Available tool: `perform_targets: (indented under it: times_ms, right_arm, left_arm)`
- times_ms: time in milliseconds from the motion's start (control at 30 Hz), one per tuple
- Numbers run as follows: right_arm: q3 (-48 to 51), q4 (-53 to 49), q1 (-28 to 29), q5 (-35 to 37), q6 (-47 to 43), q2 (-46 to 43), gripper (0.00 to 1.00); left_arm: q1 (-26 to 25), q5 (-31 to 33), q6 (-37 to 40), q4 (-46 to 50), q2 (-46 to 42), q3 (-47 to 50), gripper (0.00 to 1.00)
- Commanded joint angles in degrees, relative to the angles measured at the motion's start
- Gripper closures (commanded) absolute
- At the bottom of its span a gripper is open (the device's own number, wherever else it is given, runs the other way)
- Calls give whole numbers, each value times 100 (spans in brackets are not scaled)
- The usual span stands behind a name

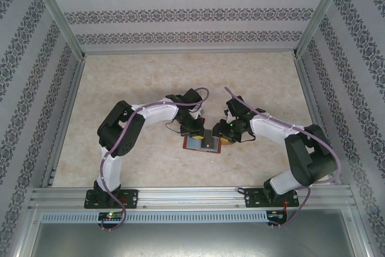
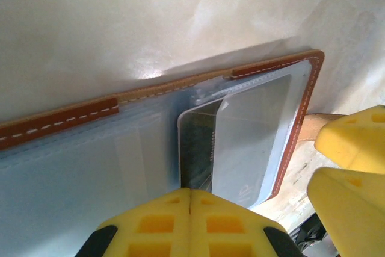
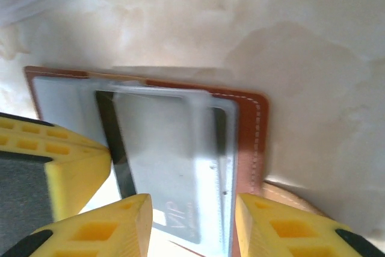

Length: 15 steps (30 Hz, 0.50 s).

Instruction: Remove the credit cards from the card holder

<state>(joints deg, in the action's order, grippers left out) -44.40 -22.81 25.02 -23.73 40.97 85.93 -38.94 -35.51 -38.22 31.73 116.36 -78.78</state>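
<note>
The card holder [image 1: 194,144] lies open on the table between the two arms, reddish-brown leather [image 2: 60,118] with grey-blue pockets. A black credit card [image 3: 174,167] with "VIP" lettering sticks partly out of its right-hand pocket [image 2: 246,130]. My left gripper [image 2: 190,195] is shut, its tips resting at the card's dark end on the holder's middle [image 1: 194,129]. My right gripper [image 3: 194,224] is open, one yellow finger on each side of the pocket's outer end, just above it [image 1: 226,133]. The leather edge [image 3: 248,124] runs past the right finger.
The marble-patterned tabletop [image 1: 120,88] is bare around the holder. Patterned walls [image 1: 180,16] and metal frame posts close it in on three sides. Both arm bases sit on the rail [image 1: 192,195] at the near edge. A pale brown strap tab [image 3: 283,194] lies by the right finger.
</note>
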Motion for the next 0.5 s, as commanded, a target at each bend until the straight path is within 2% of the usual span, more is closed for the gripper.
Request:
perform_targets:
  times_ms: [0,200,467]
  right_arm:
    - [-139,339,95,-295,184,-123,58]
    - [-183,667,162,-499,231,278,58]
    - [-10,486,144,-158,109,633,59]
  left_arm:
    - [31,108,-97,10,-323,-52,98]
    - [148,24,-298,-323,-322,160,94]
    - [189,-477,-737,-1120,-263,497,84]
